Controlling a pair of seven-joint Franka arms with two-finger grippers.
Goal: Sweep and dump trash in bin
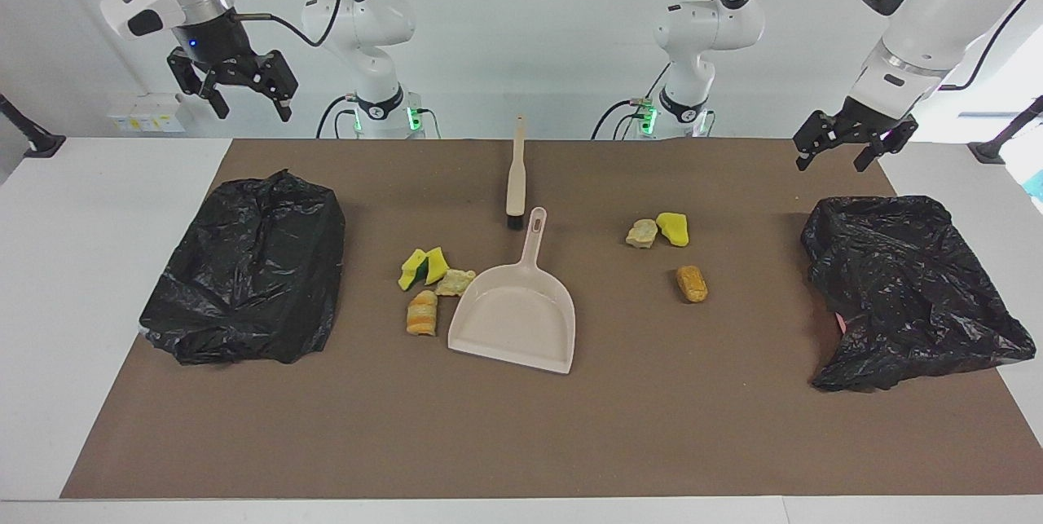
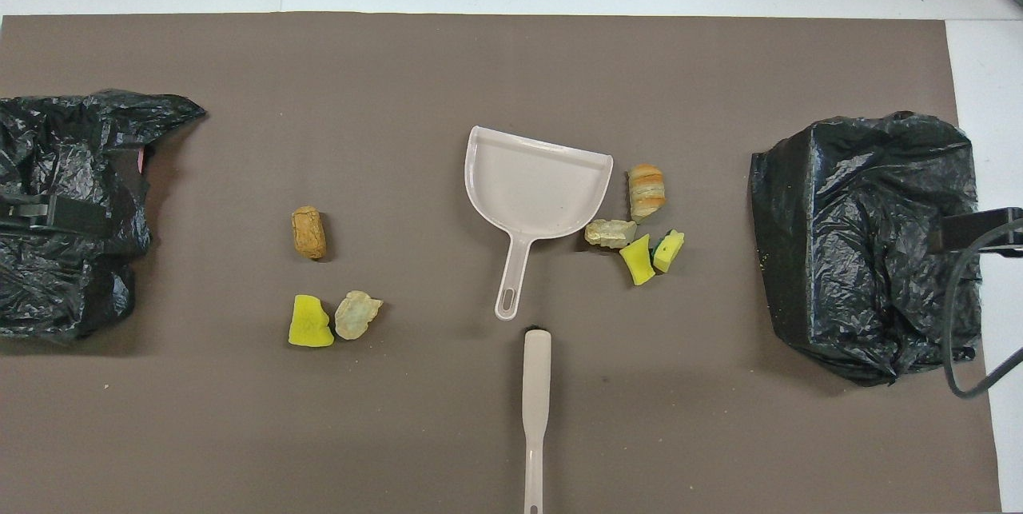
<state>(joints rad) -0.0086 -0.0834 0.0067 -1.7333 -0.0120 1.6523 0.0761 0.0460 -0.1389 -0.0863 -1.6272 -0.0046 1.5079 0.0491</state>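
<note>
While both arms hung raised at their own ends of the table, the left claw (image 1: 855,151) and right claw (image 1: 236,88) stood apart and empty, each above a black bag. Between the claws, toward the table's middle, lay the brush (image 1: 516,173) and dustpan (image 1: 516,316), handles in line, long axes running away from the robots. The dustpan's mouth faced away from them. Four trash scraps (image 1: 432,288) lay beside the pan toward the right claw; three more (image 1: 668,251) lay nearer the left claw.
</note>
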